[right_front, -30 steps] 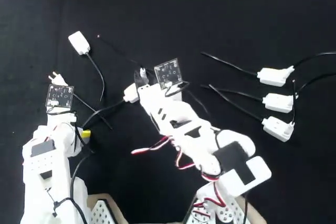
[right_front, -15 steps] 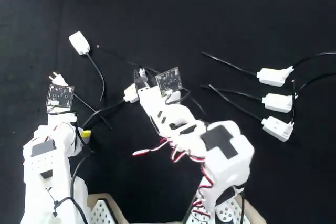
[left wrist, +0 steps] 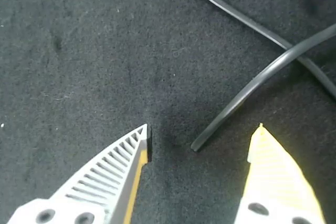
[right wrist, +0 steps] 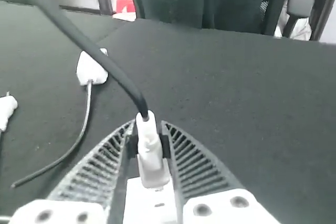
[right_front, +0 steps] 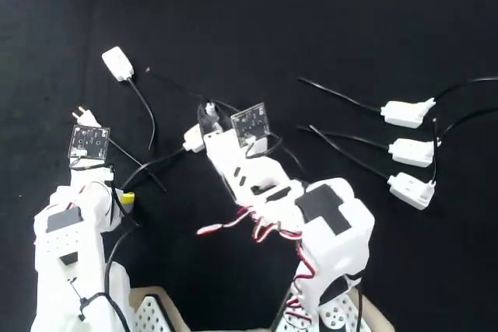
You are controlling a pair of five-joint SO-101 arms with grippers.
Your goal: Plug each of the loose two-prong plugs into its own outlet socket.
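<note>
High view: black cloth table (right_front: pixel 311 29); left arm low at the near-left corner, right arm stretched out toward mid-table.
Right claw (right wrist: pixel 147 125): closed hard on a white plug (right wrist: pixel 149 153); both fingers (right wrist: pixel 100 171) press its sides, no gap visible.
Held plug position: mid-table at the right arm's tip, lying along the claw's axis, cord end pointing out past the tips. Can't tell whether it touches the cloth.
Plug cord (right wrist: pixel 68 24): black, leaves the plug at the fingertips and arcs up and away.
Left claw (left wrist: pixel 202 129): spread wide, gripping nothing, tips close to the cloth.
Loose cord end (left wrist: pixel 195 145): black, lies on the cloth between the left claw's tips, touching neither; a thinner cord (left wrist: pixel 231 9) crosses it farther out.
Two-prong plug (right_front: pixel 84 117): white, on the cloth just past the left arm's tip.
Small white block (right_front: pixel 117 63): far-left area, black cord trailing toward mid-table.
White outlet socket (right_front: pixel 194 138): just beside the right arm's front end, on the side toward the left arm.
Outlet blocks (right_front: pixel 411 151): three white ones in a row on the right side, well apart from both claws, black cords running off each.
</note>
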